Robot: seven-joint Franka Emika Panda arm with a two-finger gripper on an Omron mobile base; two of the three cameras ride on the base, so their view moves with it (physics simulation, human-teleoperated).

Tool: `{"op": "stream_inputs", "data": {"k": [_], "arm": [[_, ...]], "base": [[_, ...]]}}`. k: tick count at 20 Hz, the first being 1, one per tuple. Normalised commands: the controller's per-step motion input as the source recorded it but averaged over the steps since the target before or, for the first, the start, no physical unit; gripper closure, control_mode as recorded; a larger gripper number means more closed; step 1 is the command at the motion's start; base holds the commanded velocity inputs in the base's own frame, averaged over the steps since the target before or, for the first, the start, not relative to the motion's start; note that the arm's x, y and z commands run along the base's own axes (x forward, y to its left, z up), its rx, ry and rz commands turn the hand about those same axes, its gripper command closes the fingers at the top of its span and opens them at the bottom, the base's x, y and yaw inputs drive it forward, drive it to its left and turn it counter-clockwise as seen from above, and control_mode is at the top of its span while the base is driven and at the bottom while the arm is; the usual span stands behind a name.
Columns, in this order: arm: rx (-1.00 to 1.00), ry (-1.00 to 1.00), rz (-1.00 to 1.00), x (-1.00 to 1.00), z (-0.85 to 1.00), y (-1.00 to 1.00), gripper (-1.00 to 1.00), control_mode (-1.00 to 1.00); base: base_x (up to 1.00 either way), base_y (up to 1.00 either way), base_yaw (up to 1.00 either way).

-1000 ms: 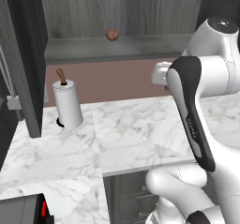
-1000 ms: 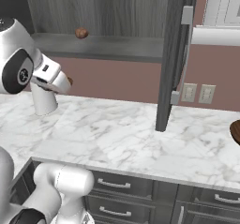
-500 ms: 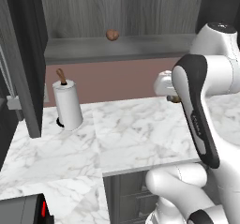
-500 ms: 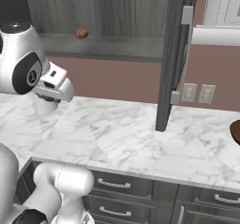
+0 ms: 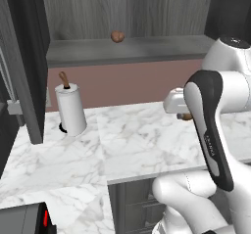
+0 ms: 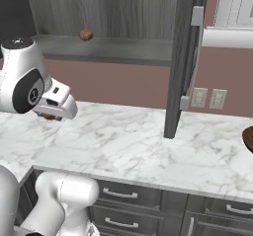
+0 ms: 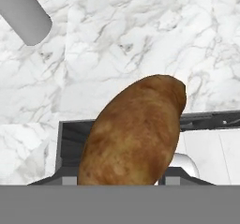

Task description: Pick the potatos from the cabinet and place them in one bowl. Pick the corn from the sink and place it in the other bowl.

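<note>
Transport step, by my reading: the gripper (image 7: 133,183) is clamped around the oblong potato (image 7: 133,136) above the marble counter (image 6: 148,146), while the rounder potato (image 5: 116,36) sits on the cabinet shelf (image 5: 147,47). Next comes carrying it right to the dark wooden bowl (image 6: 248,139). No readable writing except FRANKA on the arm

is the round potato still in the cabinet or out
In. The round potato sits on the cabinet shelf; the oblong potato is out, in the gripper.
</note>
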Motion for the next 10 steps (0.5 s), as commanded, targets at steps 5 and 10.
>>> {"op": "stream_inputs", "data": {"k": [5, 10], "arm": [[0.0, 0.0, 0.0, 0.0, 0.0, 0.0, 1.0, -1.0], [0.0, 0.0, 0.0, 0.0, 0.0, 0.0, 1.0, -1.0]], "base": [[0.0, 0.0, 0.0], [0.0, 0.0, 0.0]]}}
